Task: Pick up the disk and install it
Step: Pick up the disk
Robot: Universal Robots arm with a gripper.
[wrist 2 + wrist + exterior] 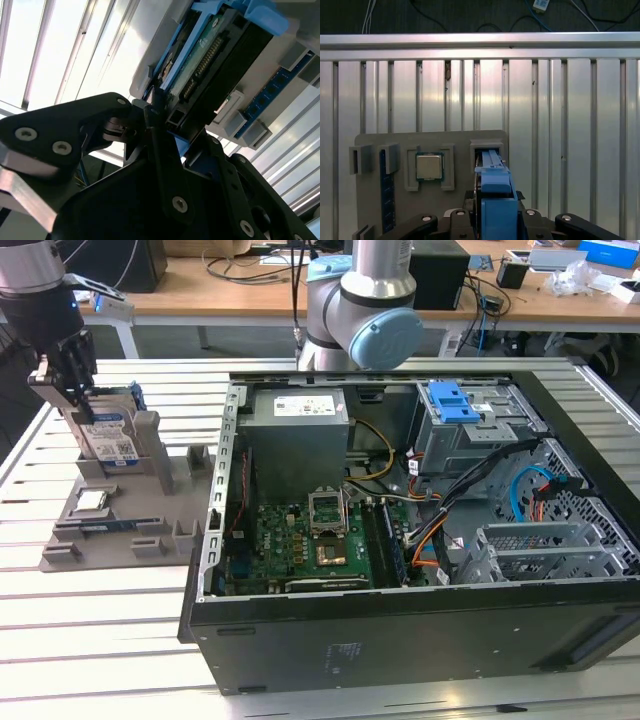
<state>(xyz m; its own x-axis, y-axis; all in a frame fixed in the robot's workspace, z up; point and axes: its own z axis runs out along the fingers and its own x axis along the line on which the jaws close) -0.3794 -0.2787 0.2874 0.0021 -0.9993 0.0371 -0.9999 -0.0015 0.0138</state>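
The disk [112,438] stands on edge in a slot of the grey holder [130,525] at the exterior view's left, its blue-and-white label facing out and a blue rail on its side. My gripper [80,405] reaches down over the disk's upper end, with a finger on each side of it. In the second wrist view the black fingers [156,120] press against the disk [210,55] at its connector edge. The blue rail of the disk [495,190] sits tight between the jaws of the gripper [495,222] in the first wrist view. The disk is still seated in the holder.
An open computer case [400,640] lies at the exterior view's right, with a grey drive cage and blue latch [450,400] at its far corner. A square processor chip [429,166] and a memory stick [386,195] rest on the holder. The slatted metal table [90,640] surrounds everything.
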